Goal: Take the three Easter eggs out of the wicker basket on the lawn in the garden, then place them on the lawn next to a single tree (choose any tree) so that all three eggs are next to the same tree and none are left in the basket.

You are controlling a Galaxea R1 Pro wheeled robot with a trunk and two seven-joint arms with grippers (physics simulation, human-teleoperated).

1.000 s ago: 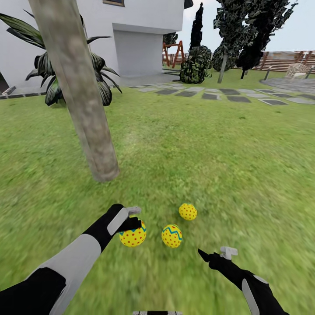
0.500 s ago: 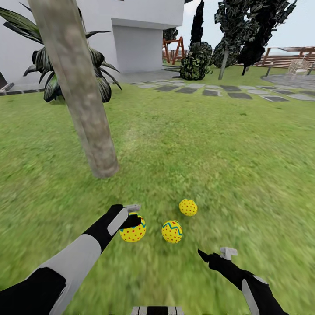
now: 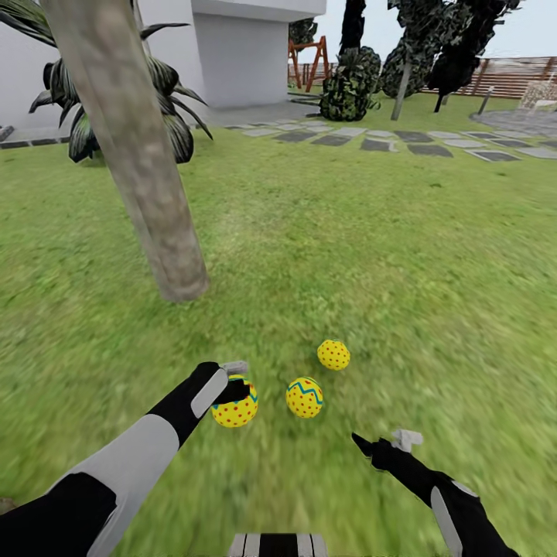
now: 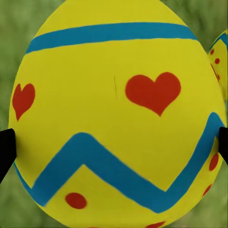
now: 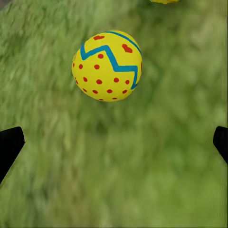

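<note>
- Here, three yellow Easter eggs sat low on the lawn (image 3: 371,232) a little way in front of the tree (image 3: 147,193), whose thick grey-brown trunk leaned slightly in the head view.
- The left claw (image 3: 234,384) was closed on the left egg (image 3: 235,404); in the left wrist view this egg (image 4: 116,114) sat between two dark fingertips (image 4: 5,145) at its sides. Whether it already rested on the grass or hung just above could not be told.
- The middle egg (image 3: 305,397) lay just beside the held one, and the far egg (image 3: 333,354) lay near it, slightly further from the robot.
- The right claw (image 3: 381,445) was open and empty, hovering near the middle egg, which showed between its spread fingertips in the right wrist view (image 5: 107,65).
- Risk: if the left claw let go while the egg was off the ground, the egg would likely roll, perhaps knocking the middle egg, since the two were so close.
- Risk: a sideways pull-out of the left claw could drag the egg away from the tree.
- Risk: a careless move of the right claw could nudge the middle egg.
- Orientation: the held egg appeared to have its long axis roughly across the claw's closing line, narrow end toward the top of the left wrist picture, zigzag band around its girth.
- The middle egg seemed tilted, and which end was its narrow one could not be told.
</note>
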